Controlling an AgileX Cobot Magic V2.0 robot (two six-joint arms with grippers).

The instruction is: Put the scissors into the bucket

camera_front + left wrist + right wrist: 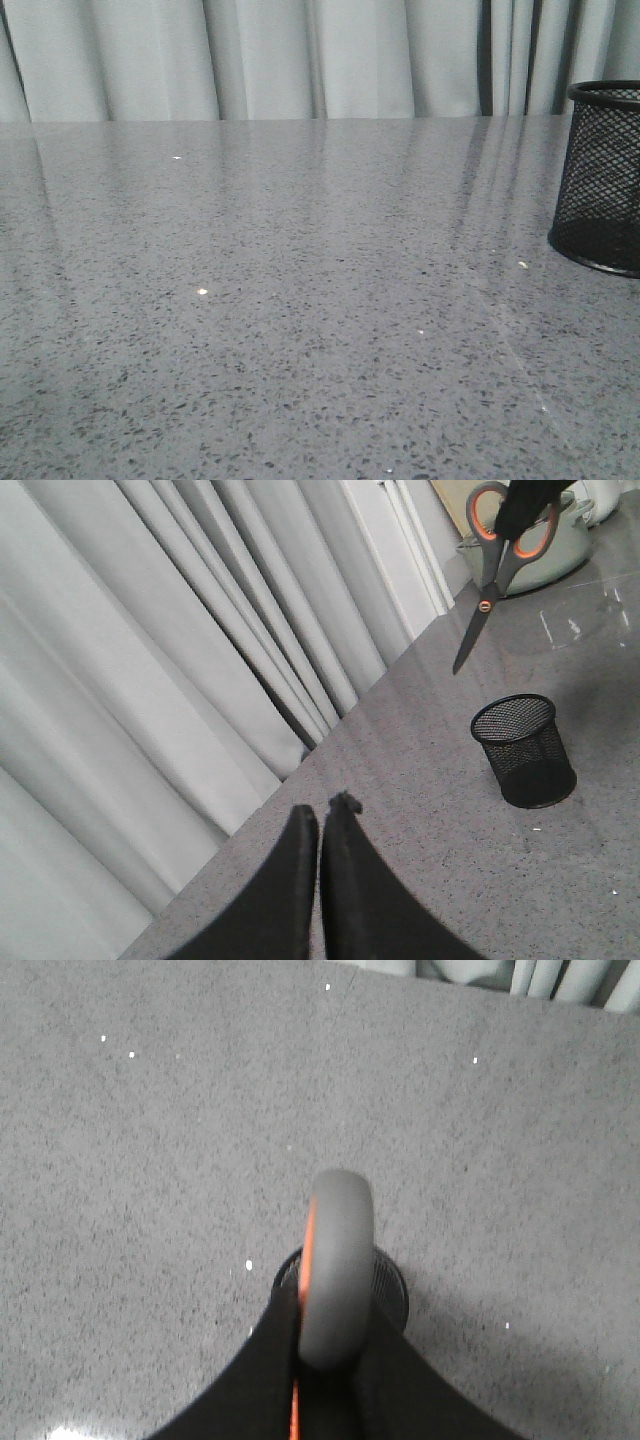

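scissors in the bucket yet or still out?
Out. The scissors hang point-down in the air above the upright bucket, held at the handles by the right gripper.

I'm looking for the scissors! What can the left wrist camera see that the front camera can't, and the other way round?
Of the two views, only the left wrist view shows the scissors, hanging point-down above the bucket, held by their handles in the right claw. It also shows the left claw, shut on nothing. Only the front view shows the wide stretch of table in front of the robot, with no arms or scissors in sight. Both views share the bucket, the grey table and the curtain.
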